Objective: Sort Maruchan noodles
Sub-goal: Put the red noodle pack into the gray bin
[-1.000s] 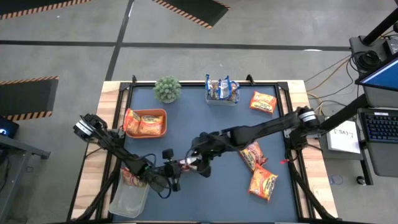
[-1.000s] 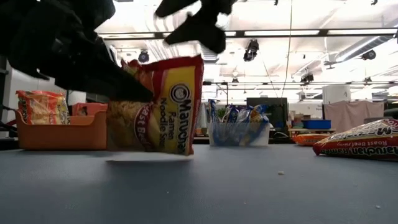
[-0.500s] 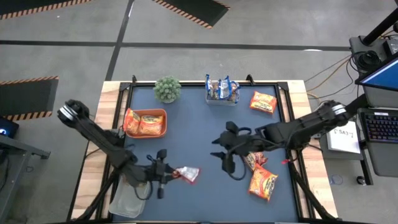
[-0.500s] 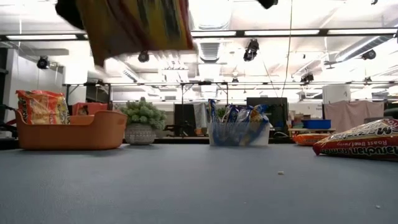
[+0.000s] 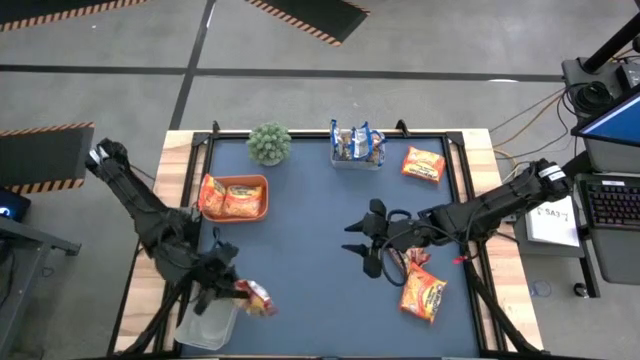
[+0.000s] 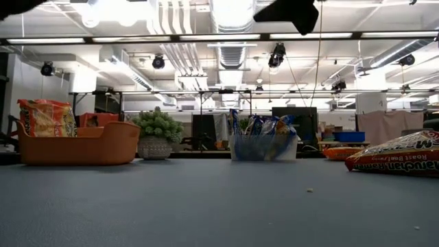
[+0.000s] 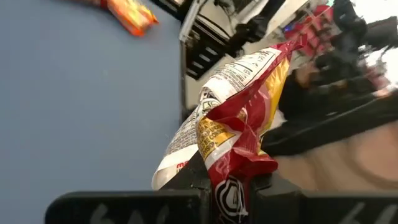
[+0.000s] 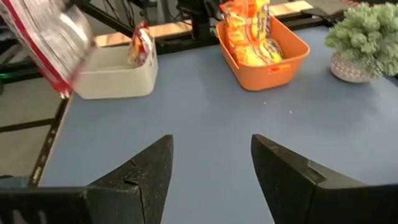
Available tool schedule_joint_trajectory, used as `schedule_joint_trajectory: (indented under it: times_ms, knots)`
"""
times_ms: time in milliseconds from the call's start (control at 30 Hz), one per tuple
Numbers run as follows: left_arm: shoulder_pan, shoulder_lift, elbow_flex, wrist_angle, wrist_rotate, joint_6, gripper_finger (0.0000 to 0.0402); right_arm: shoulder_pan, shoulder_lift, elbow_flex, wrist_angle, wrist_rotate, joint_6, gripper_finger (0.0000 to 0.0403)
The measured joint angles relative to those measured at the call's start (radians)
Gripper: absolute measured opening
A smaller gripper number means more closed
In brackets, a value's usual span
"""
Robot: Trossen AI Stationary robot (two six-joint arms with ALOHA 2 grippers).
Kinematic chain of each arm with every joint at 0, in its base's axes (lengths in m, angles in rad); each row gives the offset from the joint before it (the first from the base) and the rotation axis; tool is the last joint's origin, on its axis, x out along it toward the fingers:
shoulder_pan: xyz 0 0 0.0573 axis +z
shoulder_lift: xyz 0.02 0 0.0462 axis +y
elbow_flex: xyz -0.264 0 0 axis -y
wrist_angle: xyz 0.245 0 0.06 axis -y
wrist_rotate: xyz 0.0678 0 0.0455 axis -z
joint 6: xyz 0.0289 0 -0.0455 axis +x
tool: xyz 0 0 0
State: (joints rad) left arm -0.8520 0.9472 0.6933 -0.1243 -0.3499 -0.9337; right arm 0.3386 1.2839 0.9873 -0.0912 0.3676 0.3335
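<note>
Now that the left hand (image 5: 238, 292) has swung its gripped red packet (image 5: 256, 297) from tabletop centre to the seven-o'clock tub (image 5: 205, 322), a drop looks next, while the right hand (image 5: 362, 250) waits open.

You see two orange-yellow packets (image 5: 229, 198) in one orange tray (image 5: 262, 184), one red and two orange packets (image 5: 424, 293) loose on the table, one red packet held (image 5: 253, 296), two clear tubs (image 5: 205, 323) and one plant (image 5: 269, 143).
</note>
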Motion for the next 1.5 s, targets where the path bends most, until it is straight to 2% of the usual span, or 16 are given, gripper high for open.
schedule_joint_trajectory:
  times_ms: [133, 500, 900, 1133, 1300, 1500]
  knots:
    - [-0.071, -0.053, 0.0, -0.119, 0.025, -0.158, 0.0005, -0.001, 0.001, -0.014, 0.001, 0.0, 0.007, 0.0206]
    - [-0.233, -0.072, 0.0, -0.426, 0.024, -0.51, 0.0005, -0.001, 0.001, -0.001, 0.004, 0.0, 0.007, 0.0206]
    - [-0.294, -0.112, 0.0, -0.45, -0.017, -0.527, 0.0004, -0.001, 0.002, -0.001, 0.015, 0.0, 0.007, 0.0206]
    - [-0.317, -0.126, 0.0, -0.59, -0.058, -0.561, 0.0004, -0.001, 0.007, -0.001, 0.014, 0.0, 0.007, 0.0206]
    - [-0.318, -0.101, 0.0, -0.6, -0.059, -0.59, 0.0005, -0.001, 0.007, -0.001, 0.015, 0.0, 0.006, 0.0206]
    - [-0.317, -0.058, 0.0, -0.602, -0.058, -0.622, 0.0036, -0.001, 0.007, -0.001, 0.015, 0.0, 0.006, 0.0206]
